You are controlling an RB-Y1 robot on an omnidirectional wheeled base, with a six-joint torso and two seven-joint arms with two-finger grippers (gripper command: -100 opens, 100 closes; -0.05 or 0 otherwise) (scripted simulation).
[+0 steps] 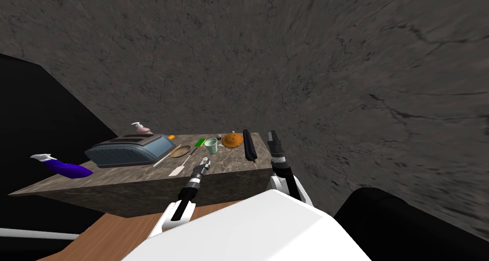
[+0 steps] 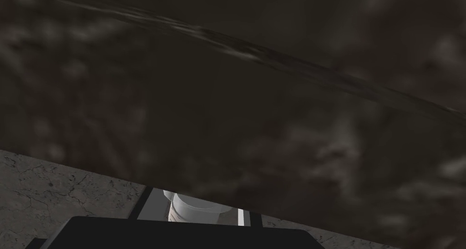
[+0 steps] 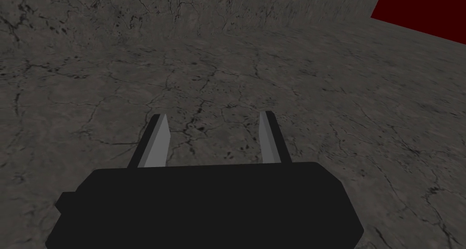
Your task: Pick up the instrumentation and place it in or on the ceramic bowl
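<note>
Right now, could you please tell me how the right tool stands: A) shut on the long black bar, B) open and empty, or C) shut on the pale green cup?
B: the right tool has its two light grey fingers well apart, with only the cracked grey surface between them.

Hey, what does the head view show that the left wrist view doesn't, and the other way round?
Head view alone: the table carrying a blue-grey toaster, a brown bowl and a pale green cup, with the right gripper past the table's right end. Left wrist view alone: a white cylinder pinched between the fingers, close against a dark mottled surface. Both: the left gripper, at the table's near edge.
</note>
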